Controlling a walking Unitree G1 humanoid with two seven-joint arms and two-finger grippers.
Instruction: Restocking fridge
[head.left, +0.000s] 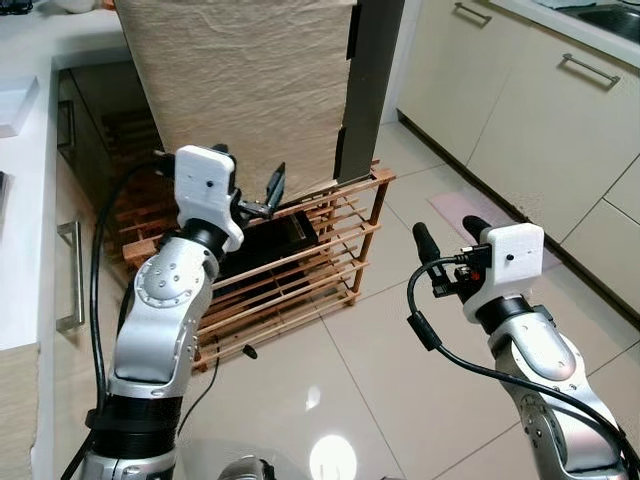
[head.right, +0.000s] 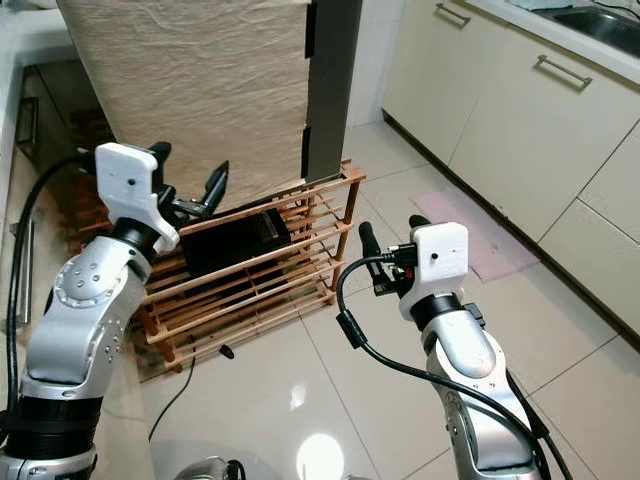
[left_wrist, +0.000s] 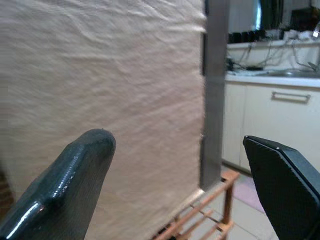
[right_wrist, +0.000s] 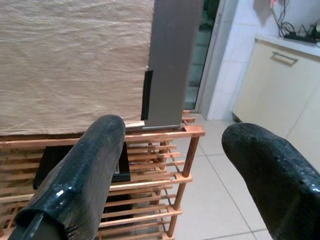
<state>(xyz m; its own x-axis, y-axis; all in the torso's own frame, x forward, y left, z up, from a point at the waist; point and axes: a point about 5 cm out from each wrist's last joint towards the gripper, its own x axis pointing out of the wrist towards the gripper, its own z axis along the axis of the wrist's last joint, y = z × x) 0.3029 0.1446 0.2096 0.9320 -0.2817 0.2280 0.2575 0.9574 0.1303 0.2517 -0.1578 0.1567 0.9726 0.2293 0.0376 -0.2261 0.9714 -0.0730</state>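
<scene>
1. Left gripper (head.left: 250, 185): raised in front of the beige cloth (head.left: 235, 80), above the top rail of the wooden rack (head.left: 300, 265). Fingers (left_wrist: 65, 185) spread wide, released, holding nothing.
2. Right gripper (head.left: 447, 232): raised over the tiled floor (head.left: 400, 370), off the rack's right end. Fingers (right_wrist: 85, 175) apart, released, holding nothing.
3. Fridge (head.left: 368, 80): visible as a tall grey panel on top of the rack, near its right end, mostly draped by the beige cloth. Door state cannot be told.
4. Wooden rack: slatted, several shelves, standing on the floor beneath the draped fridge. Black box-like object (head.left: 270, 240) lying on an upper shelf, toward the middle.
5. Cream cabinets (head.left: 520, 110) with metal handles along the right side of the floor; pink mat (head.left: 470, 205) at their foot.
6. White counter (head.left: 25, 180) along the left edge of the scene.
</scene>
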